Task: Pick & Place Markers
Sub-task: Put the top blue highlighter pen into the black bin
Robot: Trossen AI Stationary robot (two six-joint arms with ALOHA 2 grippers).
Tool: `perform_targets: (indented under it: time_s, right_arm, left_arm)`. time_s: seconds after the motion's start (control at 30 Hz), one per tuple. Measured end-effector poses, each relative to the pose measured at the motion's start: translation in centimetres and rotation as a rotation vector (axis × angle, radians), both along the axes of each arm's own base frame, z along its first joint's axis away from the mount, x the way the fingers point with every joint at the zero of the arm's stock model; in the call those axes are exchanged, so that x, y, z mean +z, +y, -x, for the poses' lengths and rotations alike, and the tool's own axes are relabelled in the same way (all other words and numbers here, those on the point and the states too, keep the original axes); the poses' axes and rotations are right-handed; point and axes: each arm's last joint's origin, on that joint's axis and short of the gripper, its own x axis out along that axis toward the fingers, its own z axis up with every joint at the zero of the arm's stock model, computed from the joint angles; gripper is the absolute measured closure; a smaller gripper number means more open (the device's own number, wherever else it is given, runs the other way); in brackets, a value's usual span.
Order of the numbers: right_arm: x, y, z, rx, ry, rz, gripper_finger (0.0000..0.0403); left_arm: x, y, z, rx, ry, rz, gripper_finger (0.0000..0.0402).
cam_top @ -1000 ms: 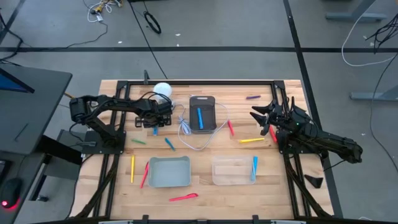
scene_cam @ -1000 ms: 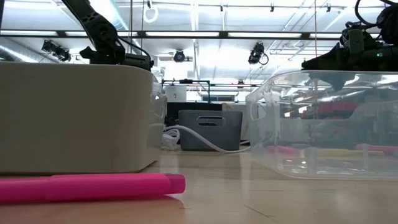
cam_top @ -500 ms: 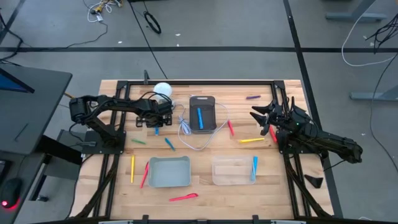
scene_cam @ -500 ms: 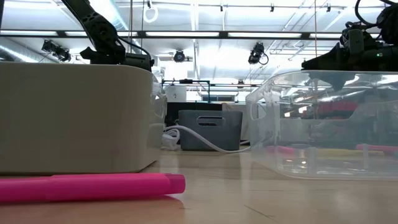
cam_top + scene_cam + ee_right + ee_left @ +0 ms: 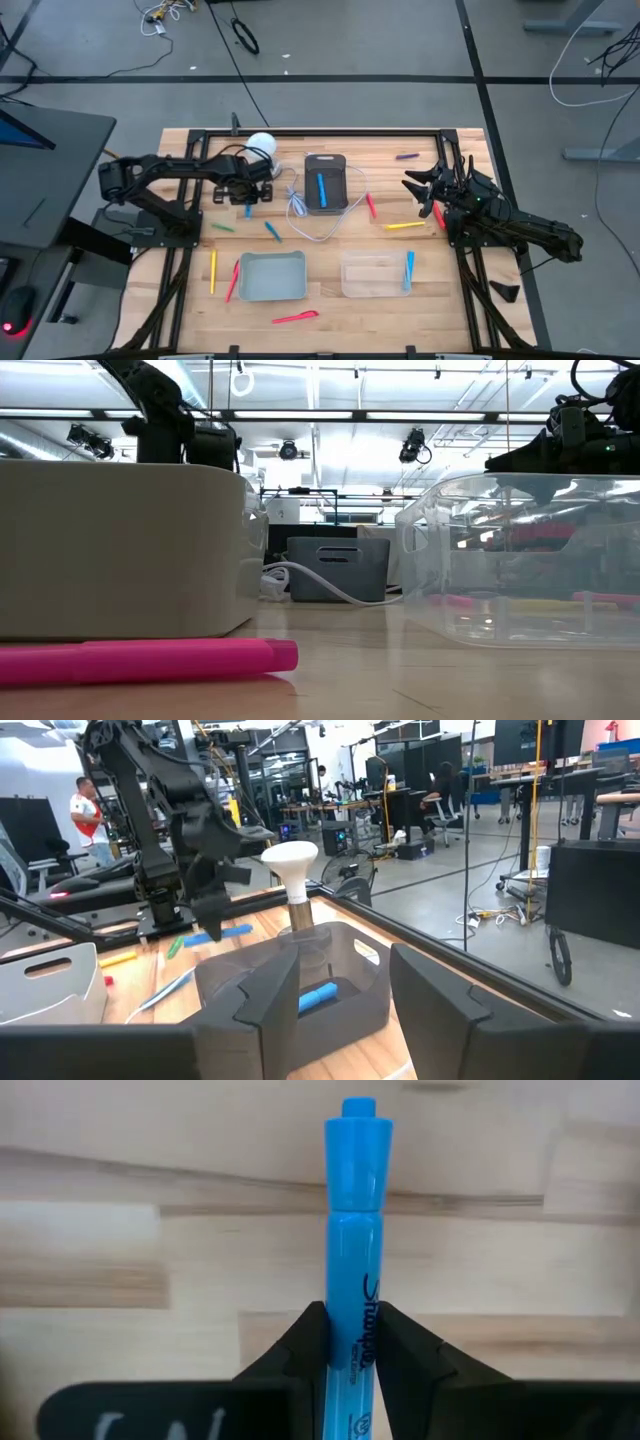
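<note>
Left claw (image 5: 350,1345) grips a blue Sharpie marker (image 5: 357,1230) near the desk's (image 5: 330,300) far-left corner, cap pointing away. Right claw (image 5: 340,985) waits open.

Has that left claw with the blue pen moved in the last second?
Yes. The left gripper, shut on the blue marker, has risen a little, beside the dark grey bin.

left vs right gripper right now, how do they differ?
The left gripper is shut on a blue marker; the right gripper is open and holds nothing. The left gripper sits at the table's back left, near the white lamp; the right gripper waits at the right edge, above a yellow marker. Both are dark and two-fingered.
</note>
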Motion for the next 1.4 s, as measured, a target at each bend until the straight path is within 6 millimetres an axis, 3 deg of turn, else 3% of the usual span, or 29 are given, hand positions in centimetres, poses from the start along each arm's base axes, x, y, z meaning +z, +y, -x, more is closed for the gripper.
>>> perform_targets:
  time_s: [0.63, 0.9, 1.1, 1.4]
  right_arm:
    - [0.0, 0.0, 0.0, 0.0, 0.0, 0.0, 0.0243]
    - [0.0, 0.0, 0.0, 0.0, 0.0, 0.0, 0.0243]
    - [0.0, 0.0, 0.0, 0.0, 0.0, 0.0, 0.0243]
    - [0.0, 0.0, 0.0, 0.0, 0.0, 0.0, 0.0243]
  left_arm:
    - [9.7, 0.5, -0.6, -0.015, -0.061, -0.026, 0.0334]
    - [13.0, 0.5, -0.6, -0.025, -0.077, -0.036, 0.0334]
    - [14.5, 0.1, -0.3, -0.061, -0.057, -0.041, 0.0334]
    - [14.5, -0.2, -0.6, -0.058, -0.074, -0.04, 0.0334]
